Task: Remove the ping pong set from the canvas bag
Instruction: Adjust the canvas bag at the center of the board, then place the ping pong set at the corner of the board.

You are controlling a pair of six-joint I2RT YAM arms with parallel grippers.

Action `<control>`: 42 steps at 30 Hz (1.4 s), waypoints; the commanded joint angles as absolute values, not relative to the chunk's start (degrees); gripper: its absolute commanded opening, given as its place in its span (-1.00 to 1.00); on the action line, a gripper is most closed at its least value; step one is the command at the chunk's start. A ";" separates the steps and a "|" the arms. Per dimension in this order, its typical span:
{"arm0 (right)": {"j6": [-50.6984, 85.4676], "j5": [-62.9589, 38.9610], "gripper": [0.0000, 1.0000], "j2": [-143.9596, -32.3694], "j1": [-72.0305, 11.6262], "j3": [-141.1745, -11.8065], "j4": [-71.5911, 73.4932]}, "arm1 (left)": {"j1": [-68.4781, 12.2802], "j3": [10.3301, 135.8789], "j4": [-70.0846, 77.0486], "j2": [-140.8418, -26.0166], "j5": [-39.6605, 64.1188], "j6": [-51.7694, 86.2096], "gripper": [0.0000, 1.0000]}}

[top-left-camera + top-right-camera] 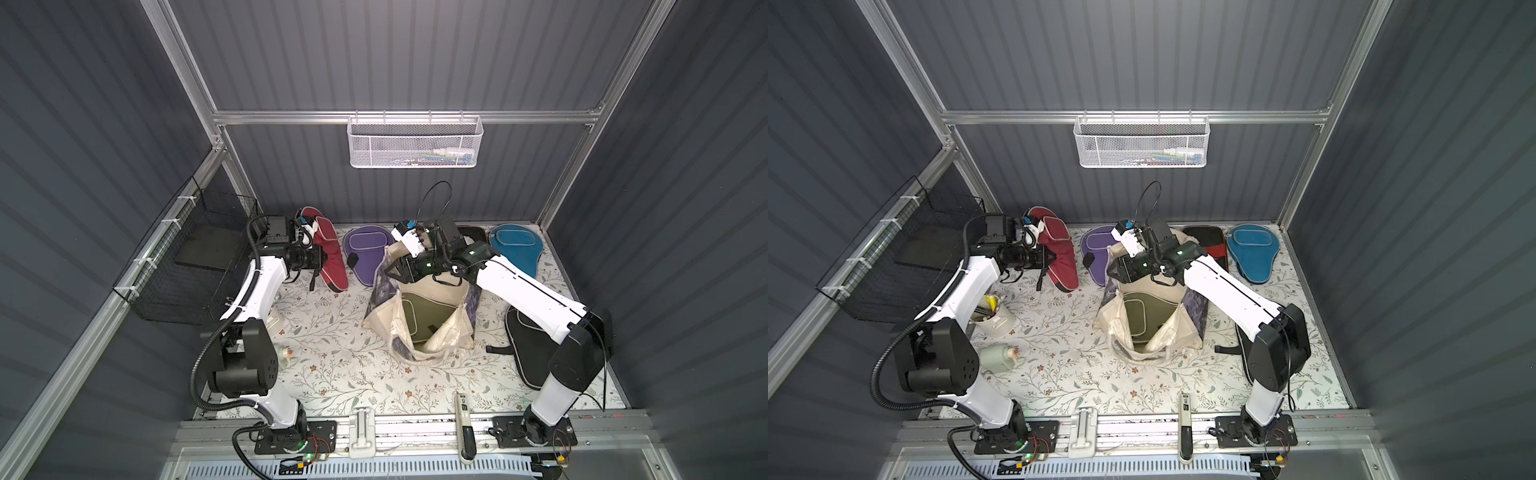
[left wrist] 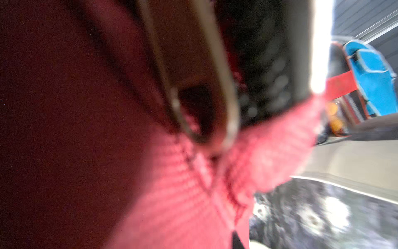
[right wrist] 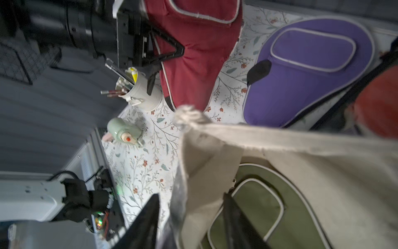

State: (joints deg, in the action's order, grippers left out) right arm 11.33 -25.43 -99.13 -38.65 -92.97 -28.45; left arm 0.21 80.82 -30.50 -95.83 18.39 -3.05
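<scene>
"When you scanned from the table's near edge, which step was it on?"

"Nearly the last, I'd judge. By the near right corner a black padded fabric paddle cover [image 1: 523, 357] with pale piping lay flat, partly hidden by the right arm. At mid-table the big cream canvas bag [image 1: 380, 316] with dark printed side panels sagged open, and an olive fabric paddle cover [image 1: 419, 309] was the one piece still inside."

"And the grippers?"

"The right gripper [image 3: 191, 198] stood astride the bag's left rim, one finger inside, one outside; whether it pinched the cloth I couldn't tell. The left gripper [image 1: 306, 232] was closed on a maroon woven cover [image 1: 332, 262], tipped up near the far left corner."

"Along the far edge?"

"A purple cover [image 1: 365, 253], a stiffer-looking red-and-black rectangular case [image 1: 1204, 239] and a blue cover [image 1: 515, 249] lay in a row on the flowered cloth; the covers were soft, rounded, piped."

"Next move?"

"Probably release the maroon one, then reach into the limp canvas for the olive cover while the rim was held; slack cloth could drag along."
</scene>
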 commanded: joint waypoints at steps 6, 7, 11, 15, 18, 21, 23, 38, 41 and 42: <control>11.25 -29.75 -1.00 -91.41 -39.19 -83.69 -27.17 | 1.03 84.84 -22.94 -103.32 16.14 -11.09 -1.00; 11.29 -30.83 -1.00 -90.31 -39.35 -82.11 -26.86 | 1.26 85.35 -22.80 -104.24 16.30 -11.40 -1.00; 11.49 -33.87 -1.00 -86.28 -40.15 -76.98 -26.53 | 2.32 88.13 -22.29 -108.27 16.62 -12.27 -1.00; 12.12 -34.88 -1.00 -84.35 -40.69 -74.98 -26.55 | 3.11 91.27 -22.84 -111.73 16.76 -13.17 -1.00; 12.39 -35.54 -1.00 -84.16 -40.69 -75.14 -26.35 | 3.75 92.61 -22.85 -113.73 17.23 -13.68 -1.00; 12.41 -36.16 -1.00 -84.35 -40.74 -75.69 -25.71 | 4.38 94.60 -23.85 -116.35 18.15 -14.07 -1.00; 12.14 -36.28 -1.00 -85.02 -40.74 -76.52 -26.03 | 4.57 96.14 -24.97 -118.16 18.46 -14.15 -1.00; 11.79 -36.21 -0.95 -86.75 -40.65 -77.78 -26.55 | 5.19 101.68 -32.30 -124.79 15.52 -14.58 -0.26; 11.60 -36.26 -0.94 -87.06 -40.61 -77.98 -26.80 | 5.19 102.60 -34.02 -125.74 11.12 -14.36 -0.21; 11.60 -36.21 -0.93 -87.17 -40.62 -78.04 -26.78 | 5.19 102.52 -34.13 -125.90 9.83 -14.73 -0.18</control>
State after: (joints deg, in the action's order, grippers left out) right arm 11.94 -35.27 -86.24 -40.49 -76.66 -25.76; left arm 4.89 101.34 -30.70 -123.72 16.38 -12.34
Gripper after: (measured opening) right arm 0.047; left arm 0.402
